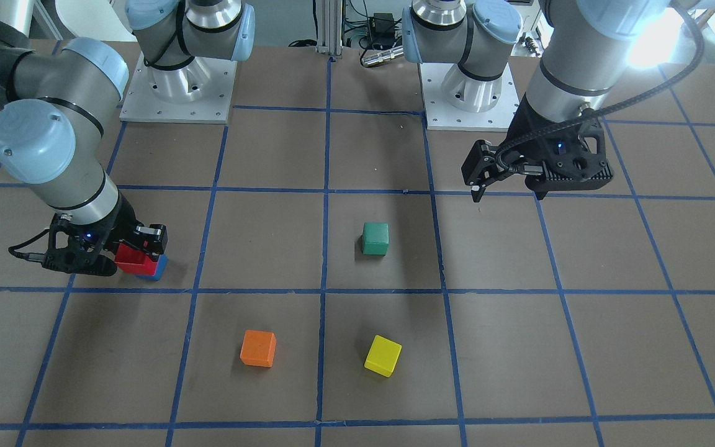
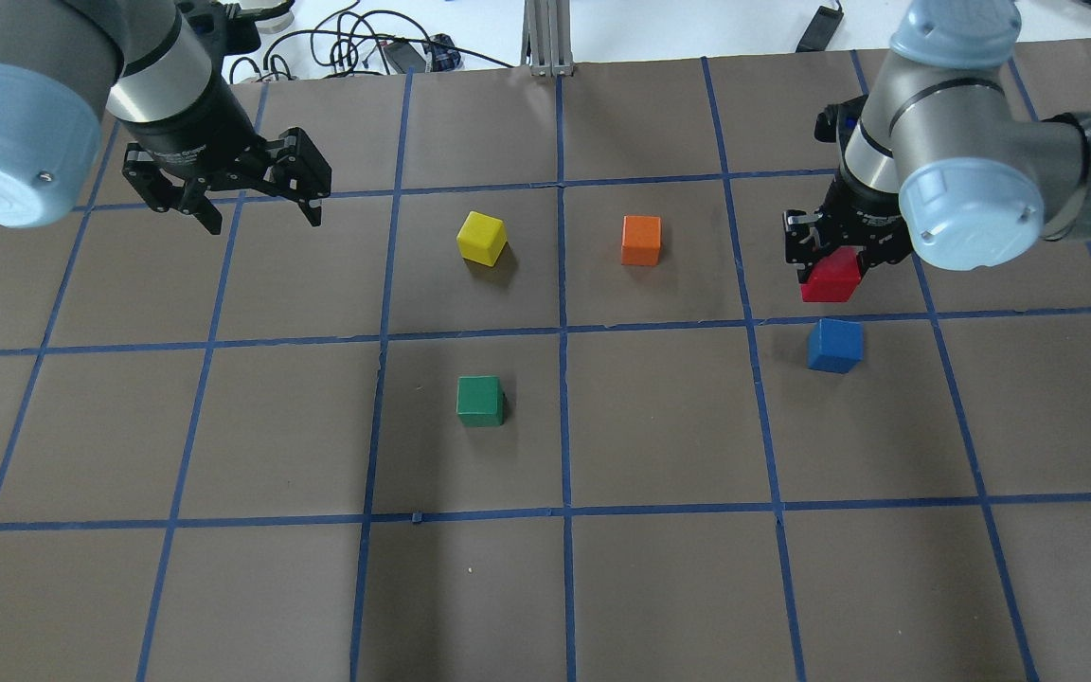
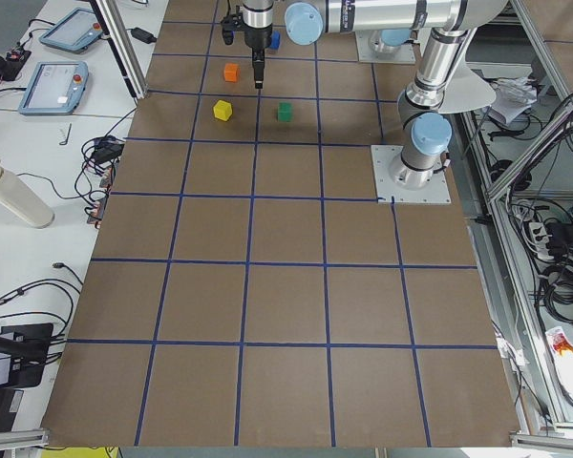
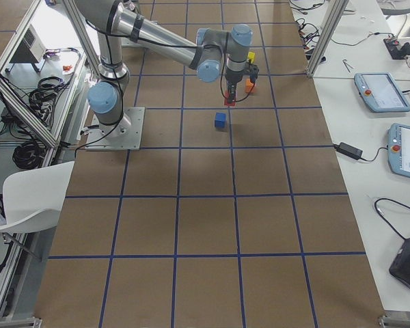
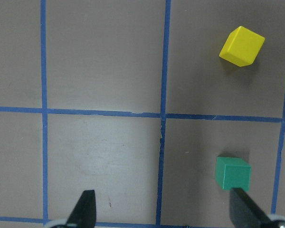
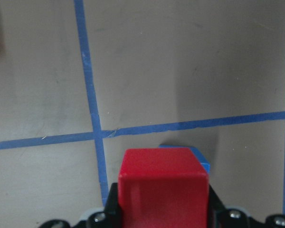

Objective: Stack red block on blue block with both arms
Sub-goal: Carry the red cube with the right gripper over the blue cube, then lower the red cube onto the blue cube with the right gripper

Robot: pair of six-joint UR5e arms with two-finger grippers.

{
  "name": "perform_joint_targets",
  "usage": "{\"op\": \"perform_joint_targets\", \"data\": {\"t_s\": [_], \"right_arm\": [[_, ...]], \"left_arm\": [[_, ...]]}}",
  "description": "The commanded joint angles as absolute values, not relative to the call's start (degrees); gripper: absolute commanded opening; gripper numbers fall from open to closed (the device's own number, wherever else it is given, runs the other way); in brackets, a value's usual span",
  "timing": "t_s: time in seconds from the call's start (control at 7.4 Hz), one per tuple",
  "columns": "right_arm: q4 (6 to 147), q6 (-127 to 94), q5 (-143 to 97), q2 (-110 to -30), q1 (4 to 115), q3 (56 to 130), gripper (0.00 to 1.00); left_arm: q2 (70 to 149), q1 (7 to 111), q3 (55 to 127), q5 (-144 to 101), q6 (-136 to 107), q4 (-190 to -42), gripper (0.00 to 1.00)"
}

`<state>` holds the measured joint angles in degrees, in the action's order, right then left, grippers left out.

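My right gripper (image 2: pixel 828 268) is shut on the red block (image 2: pixel 831 279) and holds it in the air, close to the blue block (image 2: pixel 834 345) and apart from it. The blue block sits on the table. In the front-facing view the red block (image 1: pixel 134 259) overlaps the blue block (image 1: pixel 154 270). In the right wrist view the red block (image 6: pixel 164 185) fills the jaws and the blue block (image 6: pixel 200 156) peeks out just behind it. My left gripper (image 2: pixel 264 223) is open and empty, high over the table on the left side; its fingertips (image 5: pixel 84 209) show in the left wrist view.
A green cube (image 2: pixel 480 400), a yellow cube (image 2: pixel 482 237) and an orange cube (image 2: pixel 641 240) sit apart near the table's middle. The brown table (image 2: pixel 659 568) has blue tape grid lines. The two arm bases (image 1: pixel 177 87) stand at the robot's side.
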<state>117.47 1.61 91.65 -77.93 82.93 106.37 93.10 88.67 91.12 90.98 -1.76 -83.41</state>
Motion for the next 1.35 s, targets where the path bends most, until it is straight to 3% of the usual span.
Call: {"op": "perform_joint_targets", "data": {"t_s": [0.0,1.22], "right_arm": [[126.3,2.1,92.2,-78.0,82.0,112.7,0.23],[123.4,2.6,92.2,-80.8,78.7,115.3,0.22]], "left_arm": [[93.0,88.7,91.1,91.0,-1.8,-83.4,1.00],[93.4,88.8,90.8,90.9,-1.8,-83.3,1.00]]}}
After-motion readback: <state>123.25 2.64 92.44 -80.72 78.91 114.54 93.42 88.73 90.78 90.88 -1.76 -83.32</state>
